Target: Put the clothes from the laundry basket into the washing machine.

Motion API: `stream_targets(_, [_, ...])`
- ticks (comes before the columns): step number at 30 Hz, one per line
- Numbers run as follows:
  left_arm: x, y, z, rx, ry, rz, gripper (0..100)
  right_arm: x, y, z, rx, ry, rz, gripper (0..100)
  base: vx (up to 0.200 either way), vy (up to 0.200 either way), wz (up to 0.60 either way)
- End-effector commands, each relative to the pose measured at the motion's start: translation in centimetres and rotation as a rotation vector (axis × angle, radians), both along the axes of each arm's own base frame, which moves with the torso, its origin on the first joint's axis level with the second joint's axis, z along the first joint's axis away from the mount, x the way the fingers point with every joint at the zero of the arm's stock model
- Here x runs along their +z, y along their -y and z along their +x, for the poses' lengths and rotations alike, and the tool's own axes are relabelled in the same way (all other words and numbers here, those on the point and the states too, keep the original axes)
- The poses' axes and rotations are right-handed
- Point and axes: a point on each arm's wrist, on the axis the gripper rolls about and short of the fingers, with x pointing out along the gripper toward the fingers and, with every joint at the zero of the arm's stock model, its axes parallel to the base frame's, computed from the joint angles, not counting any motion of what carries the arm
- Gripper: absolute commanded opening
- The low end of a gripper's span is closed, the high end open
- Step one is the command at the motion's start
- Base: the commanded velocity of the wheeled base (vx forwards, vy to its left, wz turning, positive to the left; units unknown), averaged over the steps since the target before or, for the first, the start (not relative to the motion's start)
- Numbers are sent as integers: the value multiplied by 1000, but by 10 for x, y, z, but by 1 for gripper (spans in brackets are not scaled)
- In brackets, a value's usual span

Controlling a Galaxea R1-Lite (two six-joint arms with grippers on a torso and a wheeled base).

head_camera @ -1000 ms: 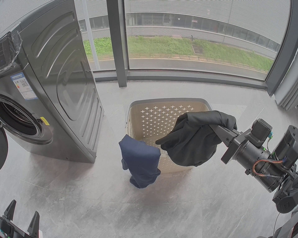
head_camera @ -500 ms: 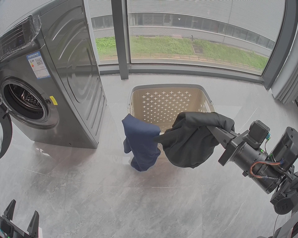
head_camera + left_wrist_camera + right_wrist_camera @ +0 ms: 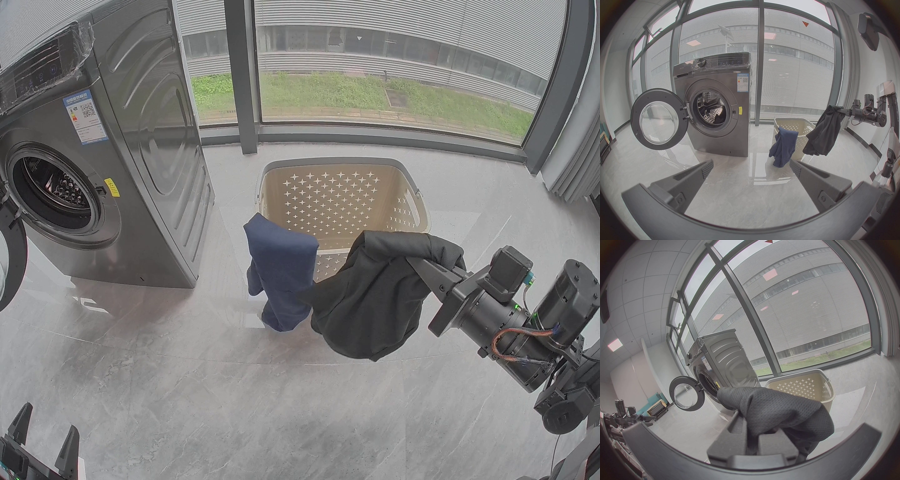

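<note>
Status as I read it from the console:

1. Right gripper: I see it clamped on a black garment. The right wrist view shows both fingers pressed together with the cloth pinched between them and folded over their tips. The rest of the garment hangs free below the gripper, clear of the floor.

2. Position of the black garment: it is held in the air at the near right corner of the basket, outside the rim. The left wrist view shows it hanging in front of the basket's right side.

3. Blue garment: it is draped over the basket's near left rim. Most of it hangs down the outside wall toward the floor, and its right edge sits just beside the black garment.

4. Left gripper: I see it low at the near left, well apart from the basket. Its fingers stand apart with nothing between them, and the left wrist view confirms this.

5. Washer: it stands on the floor to the left of the basket, close to it but not touching. Its door is swung fully open to the side, exposing the drum.

6. Window: it runs behind the basket and the washer.
</note>
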Motion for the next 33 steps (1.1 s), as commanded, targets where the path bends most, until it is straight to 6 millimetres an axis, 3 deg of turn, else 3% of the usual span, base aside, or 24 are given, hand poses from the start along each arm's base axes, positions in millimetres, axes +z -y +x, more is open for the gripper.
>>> stream_targets(1, [-5,0,0,1,-4,-2,100,0,-1,1,-2,1,1,0,0,200,0])
stream_targets(33, [-5,0,0,1,-4,-2,100,6,4,1,-25,17,15,0,0,200,0])
